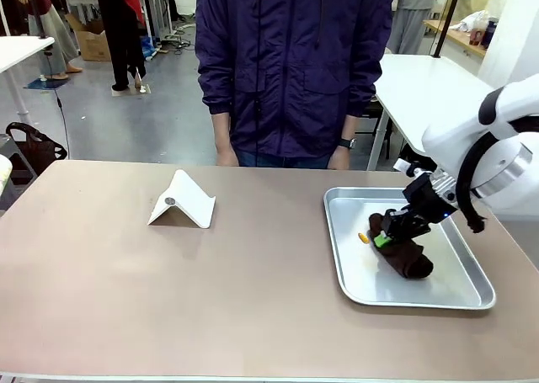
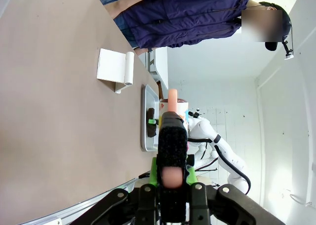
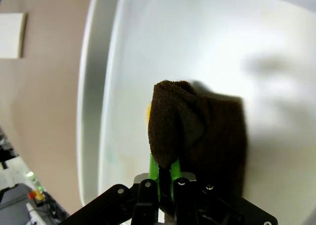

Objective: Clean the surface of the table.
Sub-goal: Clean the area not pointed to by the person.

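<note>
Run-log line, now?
right gripper: shut on dark brown cloth | cloth: in rectangular silver metal tray | left gripper: shut on black-wrapped peach stick

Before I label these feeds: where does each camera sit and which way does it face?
Front: between the arms, facing across the table to the person; right arm shows.
Left wrist: along the left hand, holding a black object, toward the tray.
Right wrist: down on the right hand gripping a brown cloth.
Shared: the tray, all three.
</note>
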You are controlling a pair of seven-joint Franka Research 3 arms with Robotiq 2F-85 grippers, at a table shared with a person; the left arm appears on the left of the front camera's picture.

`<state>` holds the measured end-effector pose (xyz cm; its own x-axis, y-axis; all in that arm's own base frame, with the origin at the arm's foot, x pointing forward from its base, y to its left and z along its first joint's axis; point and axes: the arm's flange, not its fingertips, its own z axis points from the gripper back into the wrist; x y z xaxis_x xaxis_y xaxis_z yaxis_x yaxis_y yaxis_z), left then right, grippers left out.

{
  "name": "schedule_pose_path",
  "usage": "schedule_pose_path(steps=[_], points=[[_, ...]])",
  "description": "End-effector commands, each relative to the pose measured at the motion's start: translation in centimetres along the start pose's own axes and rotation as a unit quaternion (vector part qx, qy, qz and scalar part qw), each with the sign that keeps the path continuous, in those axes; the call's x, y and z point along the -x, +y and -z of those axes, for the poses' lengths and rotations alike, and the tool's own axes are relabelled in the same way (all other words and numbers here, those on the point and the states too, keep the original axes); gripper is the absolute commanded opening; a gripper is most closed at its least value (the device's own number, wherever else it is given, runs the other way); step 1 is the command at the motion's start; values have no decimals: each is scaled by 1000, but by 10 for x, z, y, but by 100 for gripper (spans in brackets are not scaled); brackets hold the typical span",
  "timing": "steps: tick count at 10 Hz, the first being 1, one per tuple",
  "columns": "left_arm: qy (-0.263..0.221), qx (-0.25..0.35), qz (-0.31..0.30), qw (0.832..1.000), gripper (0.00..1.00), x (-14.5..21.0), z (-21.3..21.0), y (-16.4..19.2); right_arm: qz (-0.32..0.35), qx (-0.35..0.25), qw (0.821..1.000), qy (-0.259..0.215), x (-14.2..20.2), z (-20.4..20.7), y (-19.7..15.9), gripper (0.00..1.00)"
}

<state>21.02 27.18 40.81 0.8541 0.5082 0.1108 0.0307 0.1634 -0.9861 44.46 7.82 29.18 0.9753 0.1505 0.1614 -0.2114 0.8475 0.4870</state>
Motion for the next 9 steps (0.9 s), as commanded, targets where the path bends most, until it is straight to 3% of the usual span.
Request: schedule_pose_path(steps=[1, 4, 6, 9], points=[[-7, 6, 5, 1000, 22, -1, 1, -3, -25, -68, 997, -11, 0, 23, 10, 2], [-7, 6, 5, 1000, 22, -1, 1, -3, -33, -115, 993, -21, -3, 29, 16, 2], [-7, 6, 5, 1000, 22, -1, 1, -3, -30, -100, 994, -15, -4, 29, 13, 2], [-7, 6, 5, 1000, 22, -1, 1, -3, -19, -45, 998, -48, -9, 13, -7, 2]])
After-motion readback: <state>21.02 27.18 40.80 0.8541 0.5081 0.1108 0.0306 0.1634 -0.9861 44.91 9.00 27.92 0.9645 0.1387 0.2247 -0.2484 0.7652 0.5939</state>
